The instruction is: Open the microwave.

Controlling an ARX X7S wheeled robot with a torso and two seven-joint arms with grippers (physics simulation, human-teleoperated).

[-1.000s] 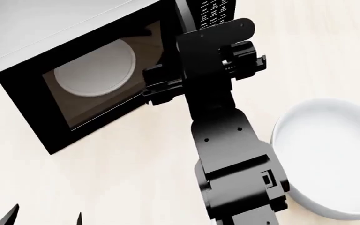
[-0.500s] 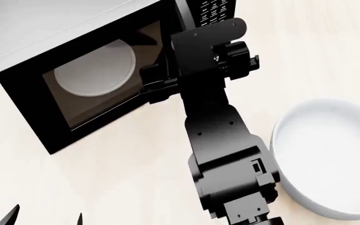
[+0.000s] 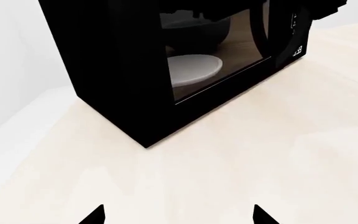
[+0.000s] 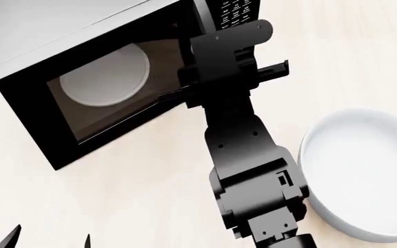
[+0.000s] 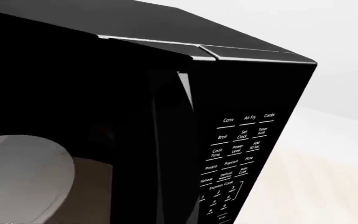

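Note:
The microwave (image 4: 47, 31) is black with a grey top and stands at the upper left of the head view. Its tinted glass door (image 4: 109, 98) looks closed, with the white turntable plate (image 4: 105, 75) behind it. My right gripper (image 4: 212, 75) is at the door's right edge, beside the keypad (image 4: 237, 13); its fingers are hidden. The right wrist view shows the door edge (image 5: 179, 140), keypad (image 5: 238, 149) and plate (image 5: 24, 177) from very close. My left gripper (image 4: 50, 238) is open and empty, low over the table, facing the microwave (image 3: 117, 93).
A large white bowl (image 4: 364, 175) sits on the pale wooden table (image 4: 150, 170) to the right of my right arm. A white wall is behind and to the left of the microwave in the left wrist view.
My right wrist has rolled at the door's right edge and its forearm has shifted slightly left. The door has not visibly moved. The left gripper is still.

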